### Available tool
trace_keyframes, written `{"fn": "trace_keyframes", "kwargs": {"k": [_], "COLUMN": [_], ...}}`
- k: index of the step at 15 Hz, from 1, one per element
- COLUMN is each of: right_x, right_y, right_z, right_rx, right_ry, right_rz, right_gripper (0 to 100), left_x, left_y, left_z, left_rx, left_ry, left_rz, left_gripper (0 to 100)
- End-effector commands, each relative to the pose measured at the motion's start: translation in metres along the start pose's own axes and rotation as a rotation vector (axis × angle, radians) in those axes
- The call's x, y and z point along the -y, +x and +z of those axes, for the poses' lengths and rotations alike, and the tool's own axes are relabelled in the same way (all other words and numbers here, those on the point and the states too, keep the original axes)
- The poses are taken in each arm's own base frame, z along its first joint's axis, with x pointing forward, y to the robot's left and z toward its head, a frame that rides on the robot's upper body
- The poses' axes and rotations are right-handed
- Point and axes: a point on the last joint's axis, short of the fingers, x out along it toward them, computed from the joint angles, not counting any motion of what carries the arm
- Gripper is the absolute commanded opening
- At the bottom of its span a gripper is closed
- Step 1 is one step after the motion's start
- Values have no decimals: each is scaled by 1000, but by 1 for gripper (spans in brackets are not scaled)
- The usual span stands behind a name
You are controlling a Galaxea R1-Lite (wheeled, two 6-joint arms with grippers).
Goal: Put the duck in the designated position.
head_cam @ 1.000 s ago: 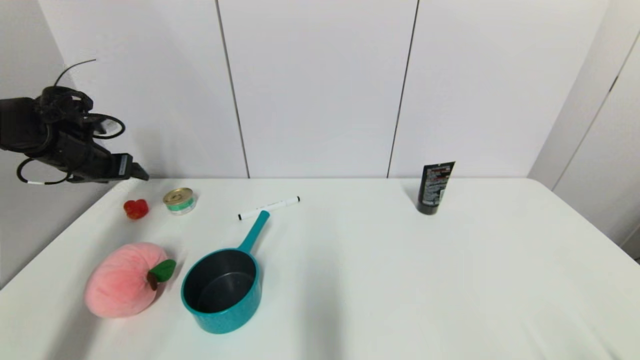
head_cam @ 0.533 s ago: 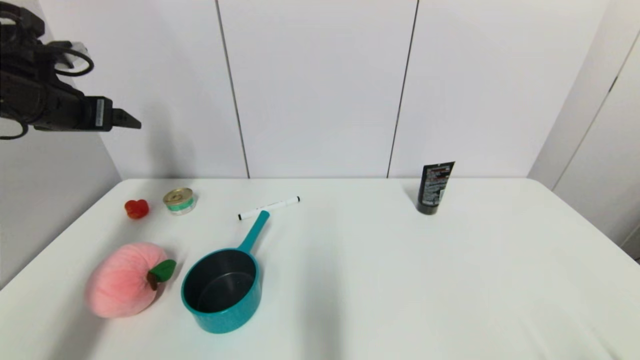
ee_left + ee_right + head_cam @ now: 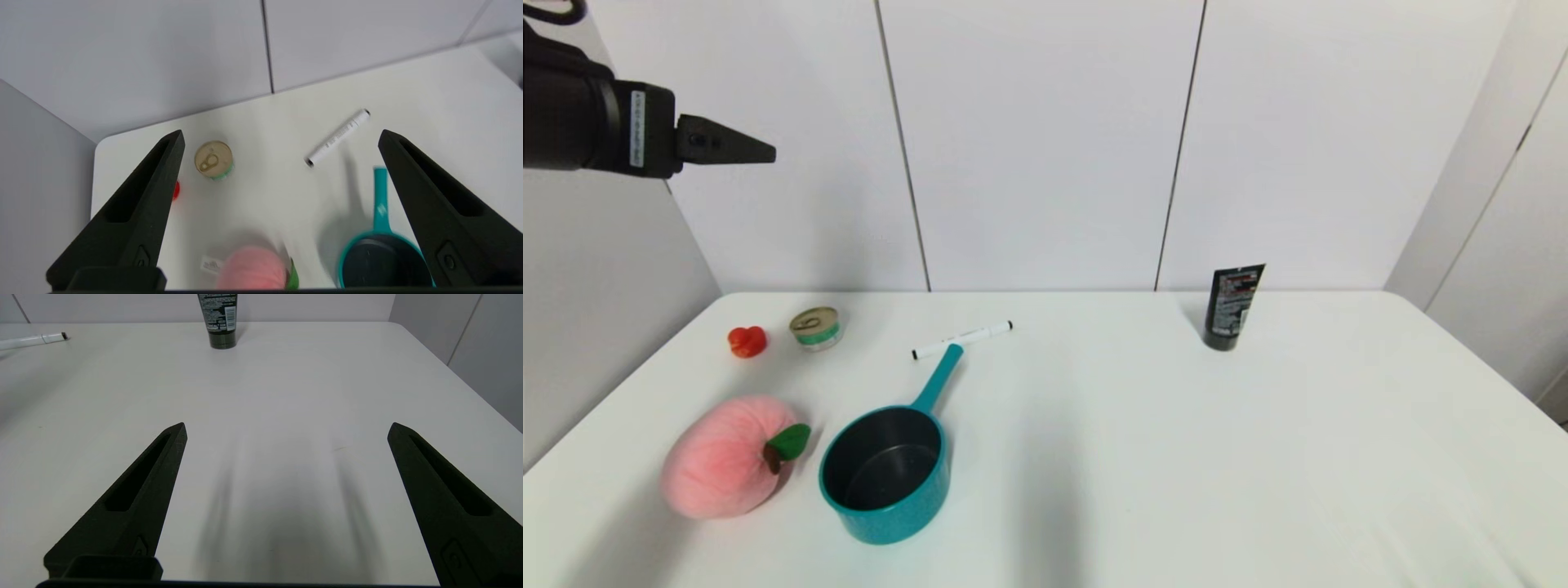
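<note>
Your left gripper (image 3: 280, 136) is hanging high above the worktop's (image 3: 1143, 425) left side with its fingers (image 3: 139, 204) spread wide and holding nothing; in the head view it is pointing right from the upper left edge (image 3: 727, 149). Well below it, the duck (image 3: 746, 340) is sitting on the worktop near the far left corner, just beside the can (image 3: 815, 327), and in the left wrist view only a red sliver of it (image 3: 176, 190) is showing past one finger. Nearer you, the peach (image 3: 723, 457) is lying beside the pot (image 3: 886, 474), whose handle is pointing toward the marker (image 3: 962, 340). Your right gripper (image 3: 286, 430) is hovering low over bare worktop, fingers (image 3: 139, 494) wide apart and empty, facing the tube (image 3: 218, 318) standing at the far edge.
</note>
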Motion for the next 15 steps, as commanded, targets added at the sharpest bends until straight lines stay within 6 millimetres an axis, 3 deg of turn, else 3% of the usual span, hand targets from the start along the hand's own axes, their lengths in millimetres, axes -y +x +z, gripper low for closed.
{"fn": "trace_keyframes", "kwargs": {"k": [1, 4, 8, 12, 15], "right_x": [0, 0, 0, 0, 0], "right_y": [0, 0, 0, 0, 0], "right_z": [0, 0, 0, 0, 0], "right_rx": [-1, -1, -1, -1, -1], "right_ry": [0, 0, 0, 0, 0], "right_rz": [0, 0, 0, 0, 0], "right_gripper": [100, 100, 100, 100, 100], "left_x": [18, 22, 30, 42, 51], "left_y": [-54, -67, -82, -92, -98], "left_z": [-56, -114, -181, -248, -289], "left_rx": [192, 297, 282, 248, 250], "left_ry": [90, 60, 48, 22, 11], "left_rz": [126, 279, 302, 165, 167], "left_gripper": [100, 100, 100, 100, 100]}}
